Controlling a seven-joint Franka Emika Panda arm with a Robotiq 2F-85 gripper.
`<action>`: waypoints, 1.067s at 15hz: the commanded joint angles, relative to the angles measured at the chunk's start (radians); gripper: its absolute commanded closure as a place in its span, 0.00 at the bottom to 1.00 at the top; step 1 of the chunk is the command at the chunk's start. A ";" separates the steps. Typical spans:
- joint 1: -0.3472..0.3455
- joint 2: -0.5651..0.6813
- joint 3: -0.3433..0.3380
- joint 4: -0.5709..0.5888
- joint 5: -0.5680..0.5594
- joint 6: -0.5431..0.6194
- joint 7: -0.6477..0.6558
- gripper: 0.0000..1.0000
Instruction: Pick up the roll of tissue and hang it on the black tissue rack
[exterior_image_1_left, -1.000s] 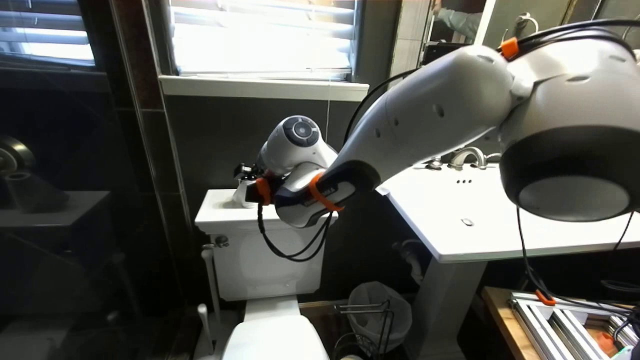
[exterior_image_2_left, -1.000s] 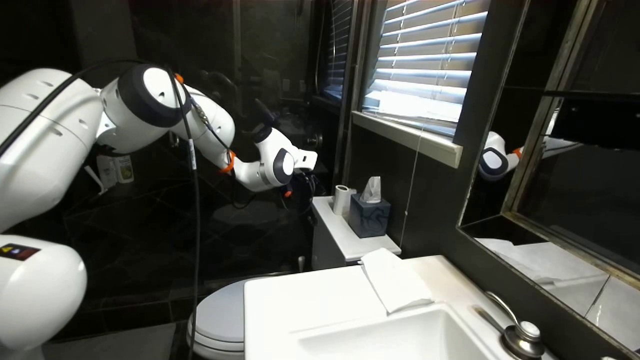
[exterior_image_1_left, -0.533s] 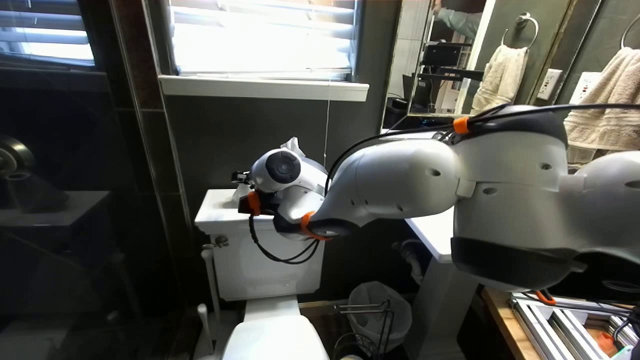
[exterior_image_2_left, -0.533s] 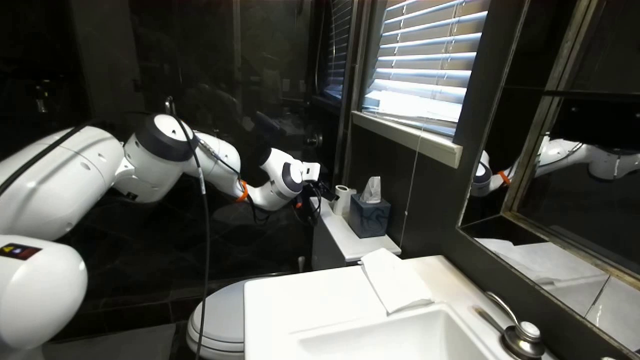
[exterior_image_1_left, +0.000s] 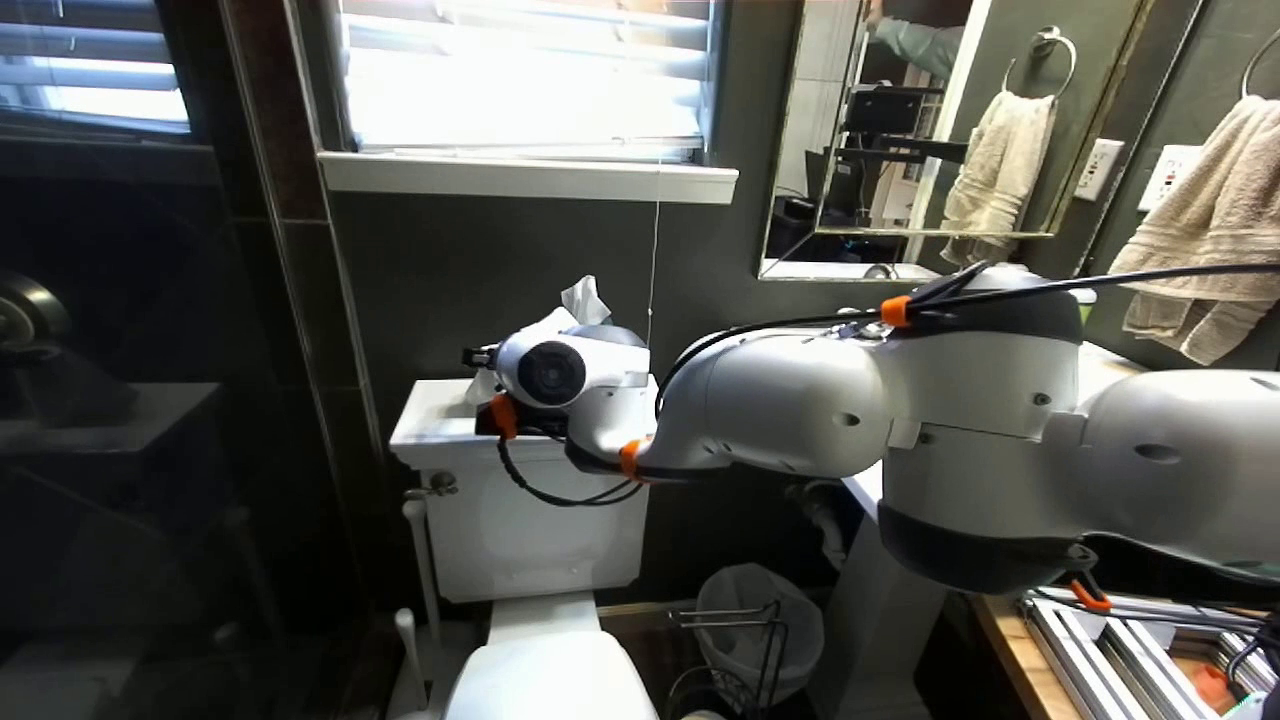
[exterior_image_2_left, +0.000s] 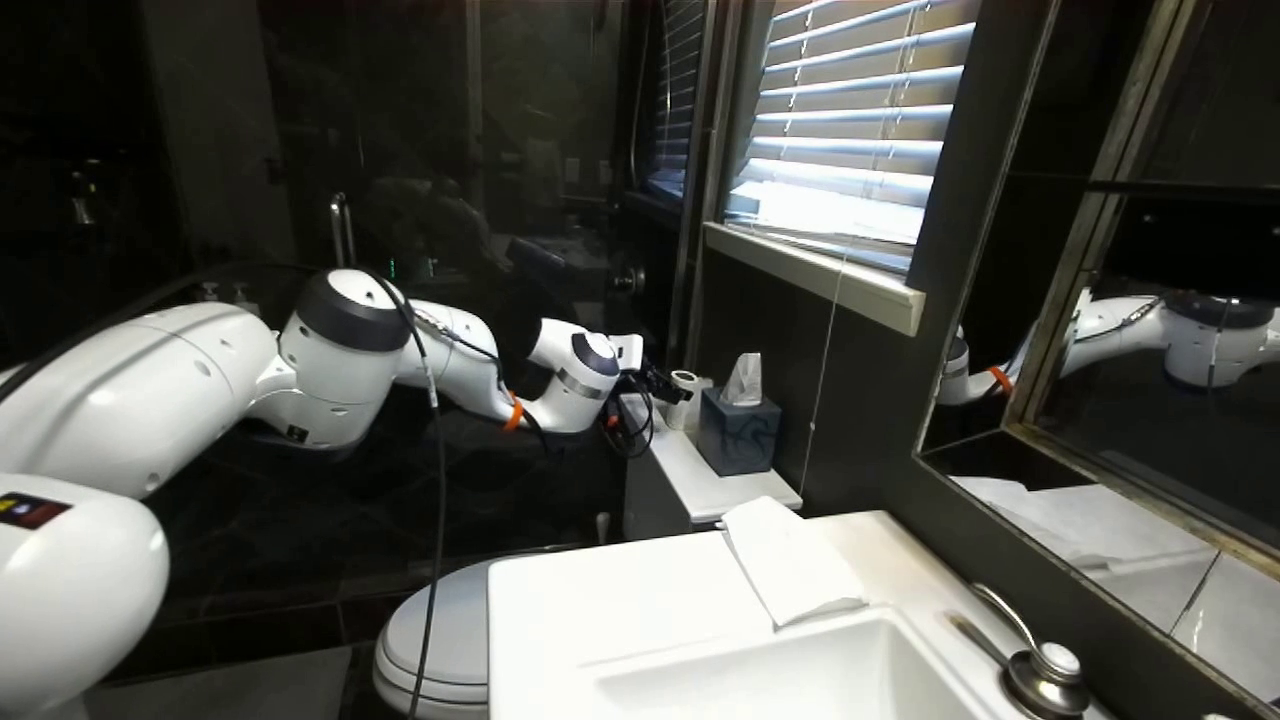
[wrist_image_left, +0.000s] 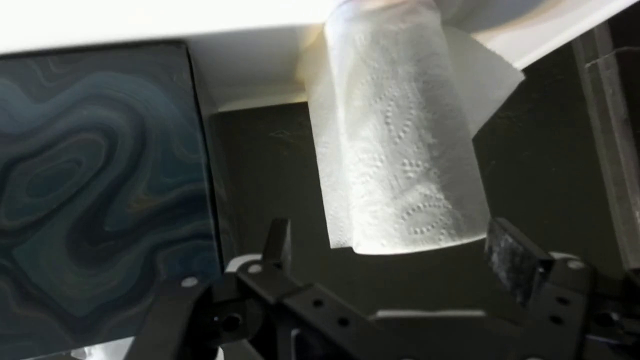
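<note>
Straight ahead of the end effector (wrist_image_left: 392, 247), in the upside-down wrist view: the roll of tissue (wrist_image_left: 402, 135), white, loose paper flaring at both sides. Long axis up and down the view, slightly aslant, in line with the space between two widely parted black fingers (wrist_image_left: 515, 262); close by the finger at picture right, with a plain gap to the one at left. Nothing gripped. At far left, a dark swirled tissue box (wrist_image_left: 100, 190). Likely next: a small centring shift, any last reach forward, then a squeeze across the roll's width.

In an exterior view, on the white toilet tank lid (exterior_image_2_left: 712, 492): the roll upright, hollow end up, just beside the box, a black finger across part of its front. Touching or merely overlapping, impossible to tell.

In an exterior view, behind the arm's wrist (exterior_image_1_left: 610, 415): nearly all of the roll, out of sight but for a white scrap (exterior_image_1_left: 482, 387), perhaps its loose sheet. Low down, before a lined bin (exterior_image_1_left: 740, 650), the black tissue rack (exterior_image_1_left: 735, 624), base cut off by the bottom edge.
</note>
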 joint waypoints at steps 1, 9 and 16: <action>-0.060 -0.004 -0.002 0.105 -0.196 -0.030 0.145 0.00; -0.158 -0.011 0.122 0.242 -0.533 -0.046 0.269 0.00; -0.208 -0.005 0.199 0.323 -0.753 -0.117 0.399 0.00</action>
